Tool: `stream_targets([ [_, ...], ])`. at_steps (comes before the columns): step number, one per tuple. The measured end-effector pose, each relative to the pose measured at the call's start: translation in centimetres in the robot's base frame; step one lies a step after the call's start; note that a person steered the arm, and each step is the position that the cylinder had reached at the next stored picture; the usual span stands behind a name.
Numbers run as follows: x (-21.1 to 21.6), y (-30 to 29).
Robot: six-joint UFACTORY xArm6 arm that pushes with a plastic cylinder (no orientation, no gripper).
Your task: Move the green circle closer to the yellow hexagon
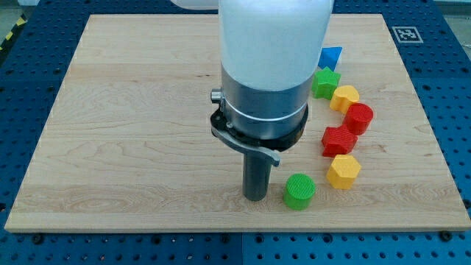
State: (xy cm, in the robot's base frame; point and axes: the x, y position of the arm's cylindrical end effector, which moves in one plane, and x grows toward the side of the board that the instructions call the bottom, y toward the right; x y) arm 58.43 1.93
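The green circle lies near the view's bottom, right of centre. The yellow hexagon lies just to its right and slightly higher, with a small gap between them. My tip rests on the board just left of the green circle, close to it; I cannot tell if it touches. The arm's white and grey body hides the board above the tip.
A curved row of blocks runs along the view's right: a blue triangle, a green star, a yellow block, a red circle and a red star-like block. The wooden board's bottom edge is close below.
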Motion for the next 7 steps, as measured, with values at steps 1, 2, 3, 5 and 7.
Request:
stream_targets([
  [1,0.1,0.0],
  [2,0.1,0.7],
  [3,0.2,2.6],
  [5,1.3,6.7],
  [7,1.3,8.6],
])
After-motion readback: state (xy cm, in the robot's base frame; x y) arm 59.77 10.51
